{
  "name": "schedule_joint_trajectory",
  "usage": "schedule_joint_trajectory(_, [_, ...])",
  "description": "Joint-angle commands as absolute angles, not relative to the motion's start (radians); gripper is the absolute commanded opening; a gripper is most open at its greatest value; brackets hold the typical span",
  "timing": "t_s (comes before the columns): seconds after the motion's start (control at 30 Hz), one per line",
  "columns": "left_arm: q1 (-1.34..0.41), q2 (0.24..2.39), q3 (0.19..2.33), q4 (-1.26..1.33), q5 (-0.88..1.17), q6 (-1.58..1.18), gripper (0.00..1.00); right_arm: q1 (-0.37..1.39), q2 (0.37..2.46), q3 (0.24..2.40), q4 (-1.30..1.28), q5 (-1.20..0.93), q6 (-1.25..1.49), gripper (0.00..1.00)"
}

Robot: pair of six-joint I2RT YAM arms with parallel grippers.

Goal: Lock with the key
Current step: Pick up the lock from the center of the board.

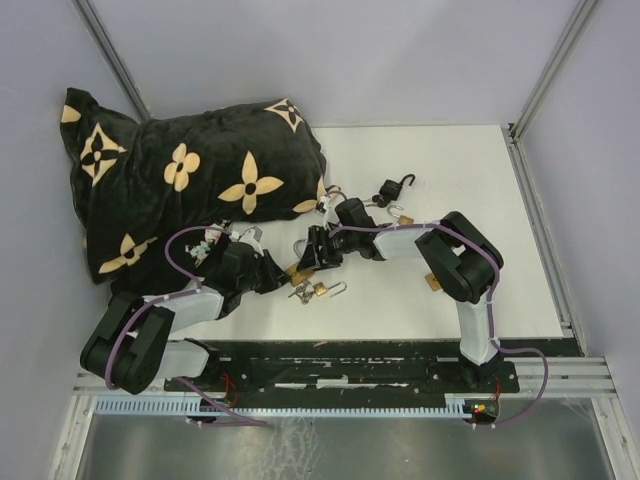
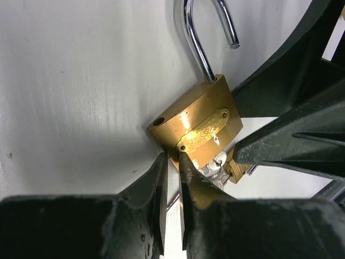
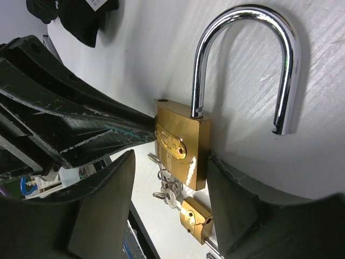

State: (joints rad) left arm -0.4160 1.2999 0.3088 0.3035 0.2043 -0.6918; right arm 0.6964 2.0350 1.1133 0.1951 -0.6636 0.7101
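A brass padlock (image 2: 197,127) with its steel shackle (image 2: 202,43) swung open lies on the white table. My left gripper (image 2: 173,159) is almost closed and touches the lock with its tips. In the right wrist view the same padlock (image 3: 180,145) stands between my right gripper's (image 3: 171,159) spread fingers, and the right-hand finger (image 3: 232,205) touches the lock's side. A ring of keys (image 3: 170,189) hangs below the lock. A small brass padlock (image 3: 197,218) lies beside the keys. From above, both grippers (image 1: 285,275) (image 1: 312,255) meet over the lock.
A black cushion with a tan flower pattern (image 1: 180,180) covers the far left of the table. A black padlock (image 1: 390,190) and another brass padlock (image 1: 400,213) lie further back. A small brass piece (image 1: 432,282) lies by the right arm. An open small padlock (image 1: 325,290) lies near the grippers.
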Motion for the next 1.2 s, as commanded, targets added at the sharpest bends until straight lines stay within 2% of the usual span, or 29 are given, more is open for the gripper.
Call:
schedule_joint_trajectory(0.0, [-0.424, 1.346, 0.276, 0.245, 0.217, -0.701, 0.18, 0.715, 2.040, 1.101, 0.229, -0.674, 0.729, 0.61])
schedule_joint_trajectory(0.17, [-0.423, 1.367, 0.279, 0.265, 0.223, -0.702, 0.18, 0.716, 2.056, 1.101, 0.257, -0.701, 0.739, 0.55])
schedule_joint_trajectory(0.33, [-0.424, 1.382, 0.273, 0.277, 0.224, -0.702, 0.18, 0.716, 2.060, 1.075, 0.397, -0.762, 0.818, 0.50])
schedule_joint_trajectory(0.7, [-0.423, 1.375, 0.266, 0.285, 0.227, -0.703, 0.18, 0.716, 2.064, 1.064, 0.458, -0.781, 0.861, 0.41])
schedule_joint_trajectory(0.93, [-0.424, 1.359, 0.267, 0.281, 0.229, -0.707, 0.19, 0.718, 2.062, 1.051, 0.533, -0.804, 0.906, 0.22])
schedule_joint_trajectory(1.03, [-0.422, 1.359, 0.270, 0.278, 0.228, -0.704, 0.19, 0.716, 2.054, 1.043, 0.566, -0.811, 0.924, 0.22])
schedule_joint_trajectory(1.17, [-0.423, 1.362, 0.273, 0.282, 0.234, -0.705, 0.19, 0.717, 2.054, 1.043, 0.596, -0.819, 0.945, 0.29])
